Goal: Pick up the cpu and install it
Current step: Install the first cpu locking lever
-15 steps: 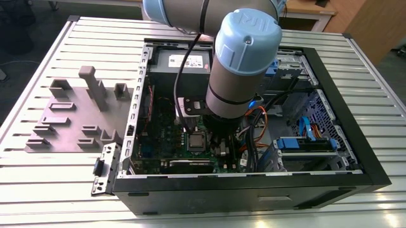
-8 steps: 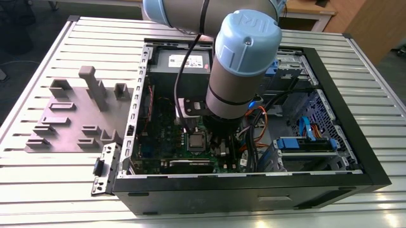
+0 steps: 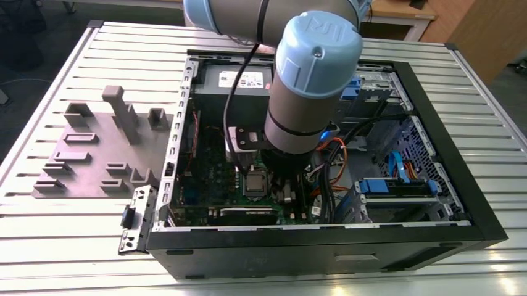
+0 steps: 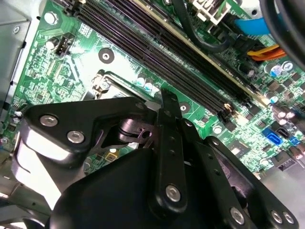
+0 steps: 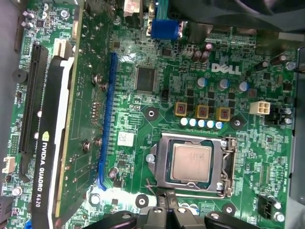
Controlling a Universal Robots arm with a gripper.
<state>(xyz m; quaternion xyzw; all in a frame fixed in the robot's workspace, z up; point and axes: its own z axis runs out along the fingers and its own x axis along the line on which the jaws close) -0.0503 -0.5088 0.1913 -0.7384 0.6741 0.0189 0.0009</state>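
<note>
1 cpu (image 5: pixel 191 162) sits flat in the socket frame (image 5: pixel 164 164) on the green motherboard (image 5: pixel 143 114), just beside the gripper (image 5: pixel 167 210), whose fingers (image 5: pixel 161 213) are pressed together, holding nothing. Arm (image 3: pixel 309 105) plunges straight down into the computer case (image 3: pixel 445 228).

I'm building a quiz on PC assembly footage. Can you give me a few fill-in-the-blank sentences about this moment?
1. The cpu lies inside the ____ on the motherboard.
2. The motherboard's colour is ____.
3. The arm reaches down into an open computer ____.
4. In the exterior view, a grey fixture block lies to the case's ____.

Missing words: socket; green; case; left
</note>
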